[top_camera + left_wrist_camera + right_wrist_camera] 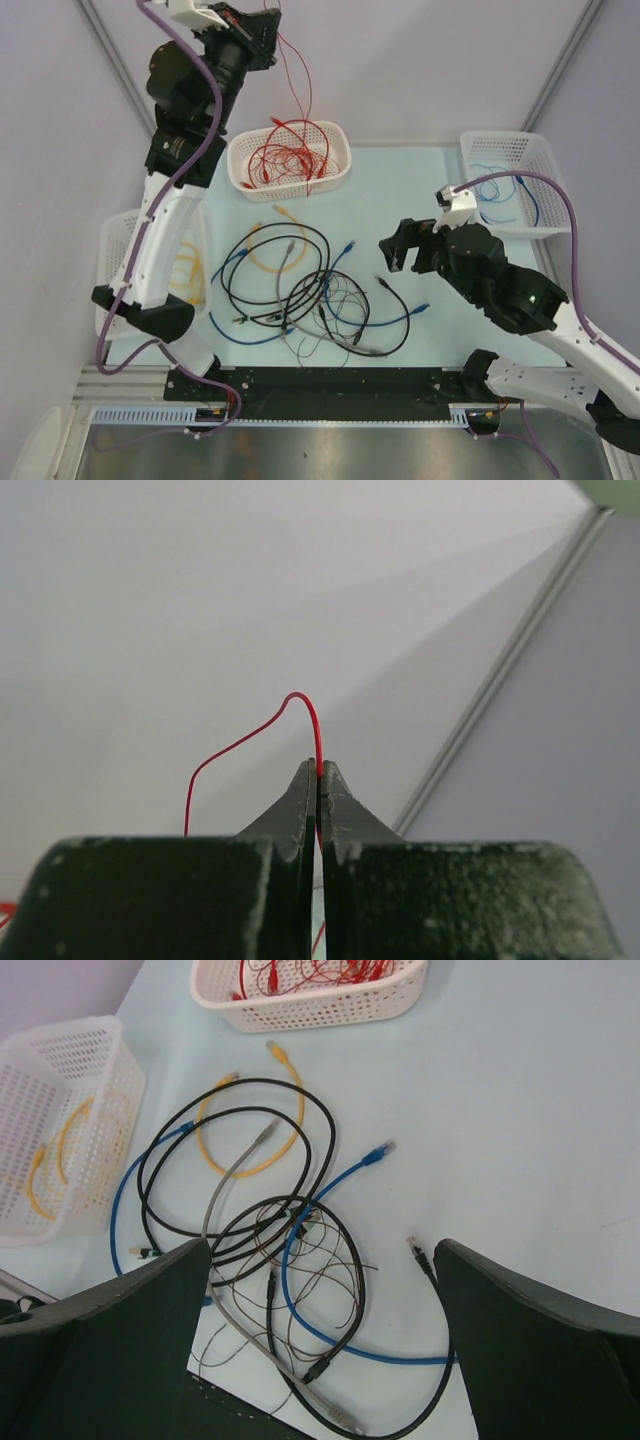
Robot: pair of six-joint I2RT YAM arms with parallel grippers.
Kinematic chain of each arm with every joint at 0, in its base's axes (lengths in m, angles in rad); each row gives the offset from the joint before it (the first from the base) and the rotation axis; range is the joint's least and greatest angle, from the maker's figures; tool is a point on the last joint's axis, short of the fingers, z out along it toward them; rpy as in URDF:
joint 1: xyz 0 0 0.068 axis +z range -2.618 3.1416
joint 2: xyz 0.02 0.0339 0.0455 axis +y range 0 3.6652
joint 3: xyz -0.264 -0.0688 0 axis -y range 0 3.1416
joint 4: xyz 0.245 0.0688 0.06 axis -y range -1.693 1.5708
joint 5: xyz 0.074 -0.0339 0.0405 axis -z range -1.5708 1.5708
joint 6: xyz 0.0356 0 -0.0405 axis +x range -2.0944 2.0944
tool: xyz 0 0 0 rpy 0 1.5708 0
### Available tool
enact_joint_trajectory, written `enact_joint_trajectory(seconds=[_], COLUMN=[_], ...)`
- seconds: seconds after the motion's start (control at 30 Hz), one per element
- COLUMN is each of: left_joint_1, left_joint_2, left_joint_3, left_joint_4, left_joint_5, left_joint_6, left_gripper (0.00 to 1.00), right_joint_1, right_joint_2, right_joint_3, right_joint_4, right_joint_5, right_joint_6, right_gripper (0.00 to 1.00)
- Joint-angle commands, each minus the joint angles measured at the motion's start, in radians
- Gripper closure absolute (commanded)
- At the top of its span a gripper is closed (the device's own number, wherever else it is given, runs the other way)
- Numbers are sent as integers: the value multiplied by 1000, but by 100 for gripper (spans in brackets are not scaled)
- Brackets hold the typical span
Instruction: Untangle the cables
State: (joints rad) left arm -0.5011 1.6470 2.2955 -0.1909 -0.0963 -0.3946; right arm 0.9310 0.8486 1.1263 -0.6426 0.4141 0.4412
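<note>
A tangle of cables (300, 290) lies on the pale table: black (300, 232), blue (345, 250), yellow (265, 262) and grey wires. My left gripper (270, 30) is raised high at the back, shut on a thin red wire (305, 90) that hangs down into a white basket (240, 150) of red wires. In the left wrist view the pinched red wire (250, 738) loops out of the closed gripper (318, 775). My right gripper (405, 245) is open and empty, just right of the tangle. In the right wrist view it (322, 1250) hovers over black (330, 1140) and blue (300, 1310) loops.
A white basket (112, 240) with yellow cables stands at the left, another (545, 160) with blue cables at the back right. A black rail (330, 385) runs along the near table edge. The red-wire basket (310, 1005) and left basket (100, 1035) show in the right wrist view.
</note>
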Motion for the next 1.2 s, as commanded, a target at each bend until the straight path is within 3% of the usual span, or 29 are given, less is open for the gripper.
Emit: enact_joint_trajectory(seconds=[0.0, 0.7, 0.97, 1.07, 1.1, 1.17], left_joint_1=[70, 305, 334, 348, 346, 345], left_joint_2=[59, 453, 595, 582, 571, 509], left_joint_3=[-24, -70, -133, -151, -178, -218], left_joint_4=[-47, 215, 395, 432, 445, 487], left_joint_5=[-2, 181, 150, 174, 197, 225], left_joint_6=[-56, -116, -88, -116, -112, -110], left_gripper=[100, 100, 98, 71, 53, 38], right_joint_1=[-32, -244, -291, -296, -297, -301], right_joint_2=[-13, 165, 263, 282, 287, 297], right_joint_3=[7, 9, 9, 7, 9, 9], right_joint_4=[44, 129, 162, 173, 178, 185], right_joint_5=[8, -47, -118, -126, -127, -136], right_joint_6=[-21, -71, -45, -39, -38, -33], right_gripper=[0, 1, 2, 2, 2, 2])
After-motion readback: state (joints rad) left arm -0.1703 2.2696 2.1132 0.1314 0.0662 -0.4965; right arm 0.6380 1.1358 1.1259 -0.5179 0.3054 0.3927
